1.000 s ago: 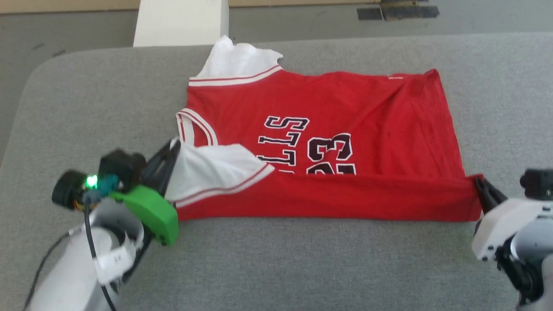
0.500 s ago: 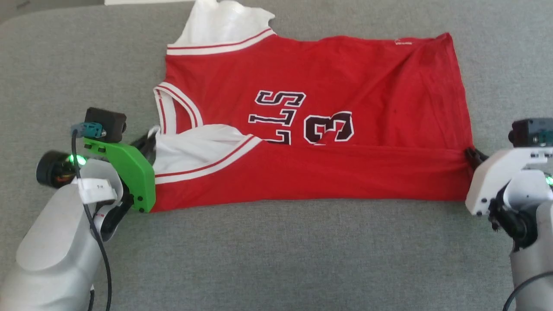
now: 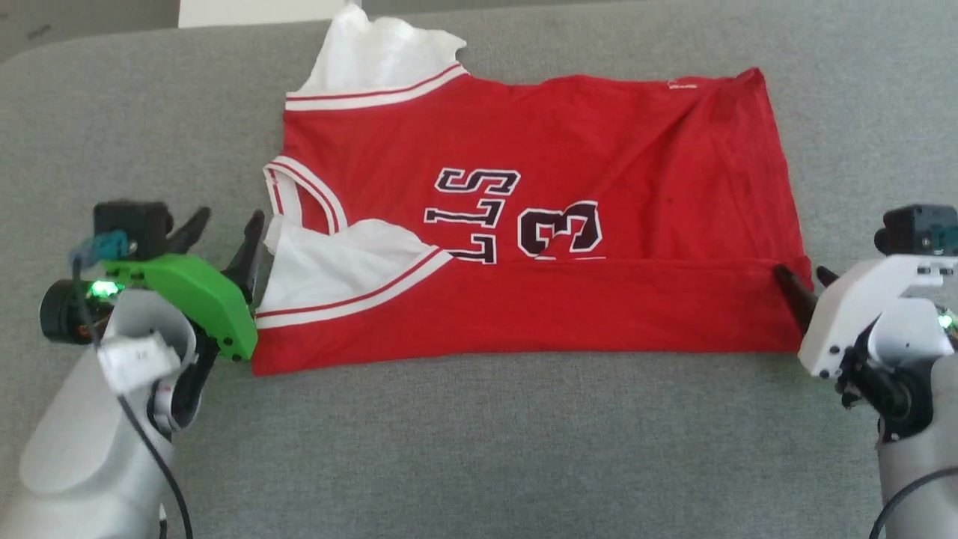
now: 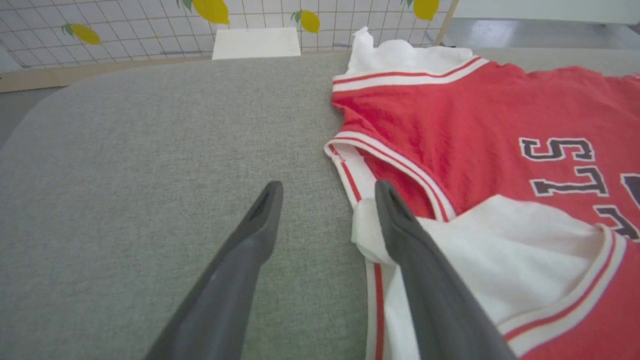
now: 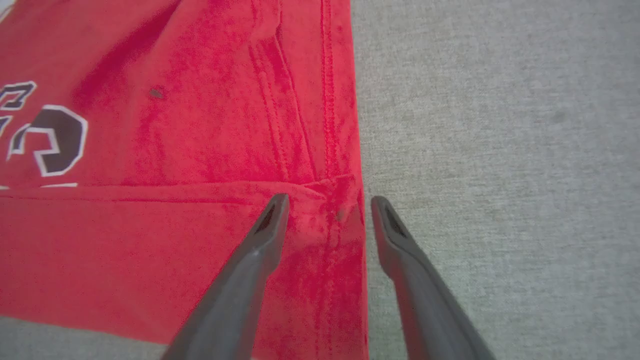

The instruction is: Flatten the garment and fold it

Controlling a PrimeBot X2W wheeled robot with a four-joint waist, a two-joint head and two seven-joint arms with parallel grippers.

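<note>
Left wrist view: the left end effector (image 4: 328,186) stands spread and empty over the desk (image 3: 479,449), its right finger touching the near white sleeve (image 4: 500,240) of the garment (image 3: 569,150). The right end effector (image 5: 330,200) is likewise released, its fingers straddling the hem corner of the fold. Between them, the near long edge appears already turned over, covering part of the lettering (image 3: 516,221), so one lengthwise fold looks done. Beyond, the far sleeve (image 3: 374,52) sticks out crumpled and the far side lies unfolded, so most folding probably remains. Past the grey cloth desk are a white block (image 4: 256,42), a lemon-dotted wire grid (image 4: 150,20) and grey floor (image 4: 10,105).
</note>
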